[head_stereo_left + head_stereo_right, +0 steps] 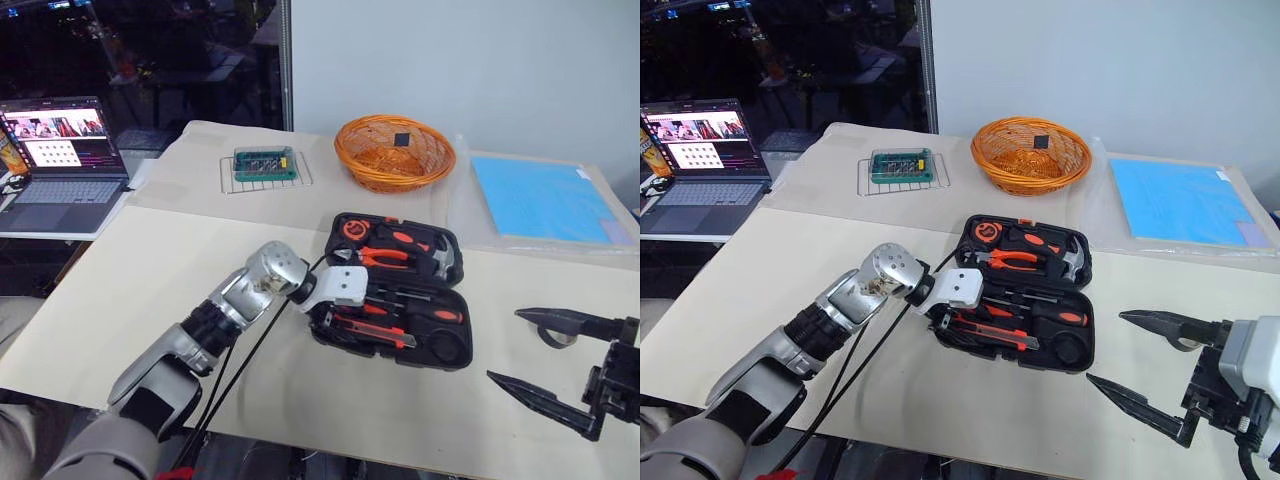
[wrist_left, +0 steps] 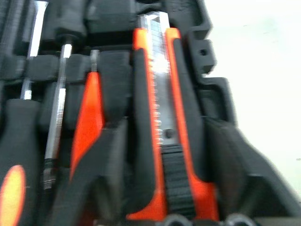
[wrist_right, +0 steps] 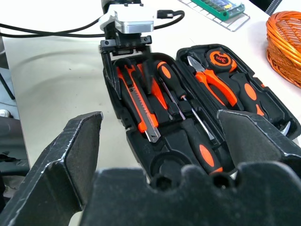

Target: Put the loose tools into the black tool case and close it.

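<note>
left gripper: straddling utility knife in tool case, fingers parted | right gripper: hanging near-right, gaping | writing: "3m" on tape measure

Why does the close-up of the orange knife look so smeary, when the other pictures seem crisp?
Left wrist view: the utility knife and the tool case around it are soft and streaked, with glare whitening the blade's top end. Right wrist view: the case's tools are sharp, the right gripper's own fingers loom large. Head views: evenly lit, sharp, faint shadows.
</note>
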